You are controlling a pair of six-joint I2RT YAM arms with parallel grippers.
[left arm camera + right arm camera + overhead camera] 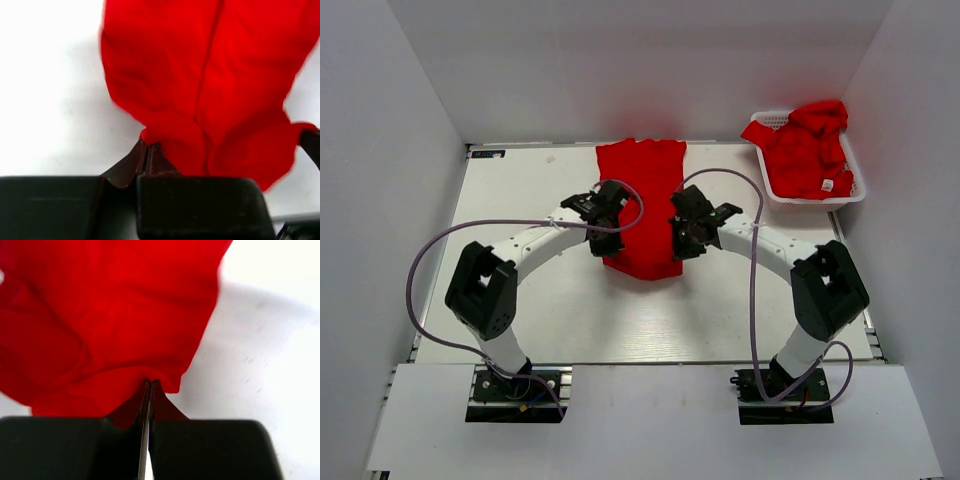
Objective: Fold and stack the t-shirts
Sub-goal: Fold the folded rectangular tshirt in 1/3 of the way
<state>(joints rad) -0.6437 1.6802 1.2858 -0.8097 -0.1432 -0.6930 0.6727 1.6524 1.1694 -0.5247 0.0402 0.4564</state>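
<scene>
We see the left gripper (148, 150) with its jaws pressed together on one edge of a red t-shirt (642, 190). The right gripper (149, 386) pinches the opposite edge of the same shirt. The shirt lies lengthwise at the middle of the white table (520, 200), its near end gathered between the two grippers. At the far right corner, more red t-shirts (808, 150) are heaped in a white basket (775, 121).
</scene>
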